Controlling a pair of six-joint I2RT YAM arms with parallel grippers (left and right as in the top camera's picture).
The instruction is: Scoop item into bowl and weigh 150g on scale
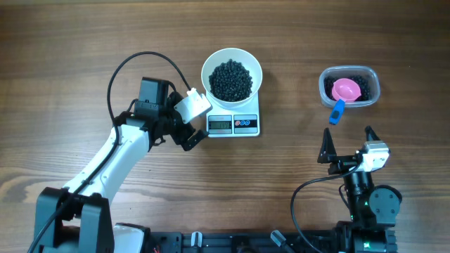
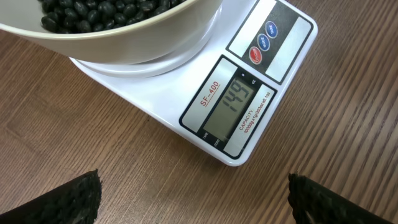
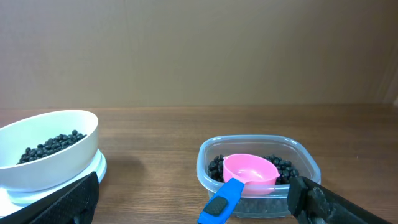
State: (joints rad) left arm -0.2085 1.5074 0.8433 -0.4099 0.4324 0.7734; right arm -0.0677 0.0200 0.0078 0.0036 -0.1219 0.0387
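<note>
Shows black beads (image 1: 231, 79) heaped in the white bowl (image 1: 211, 60) on the scale (image 1: 254, 112), upper centre of the overhead view, display reading 149. Finds left gripper (image 2: 193, 186) wide open, empty, just left of the scale; right gripper (image 1: 346, 144) likewise open and empty, lower right, below the clear tub (image 1: 376, 77) holding a pink scoop (image 1: 346, 89).

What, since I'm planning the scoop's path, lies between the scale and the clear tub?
Only bare wooden table lies between the scale and the clear tub, as the overhead view shows.
</note>
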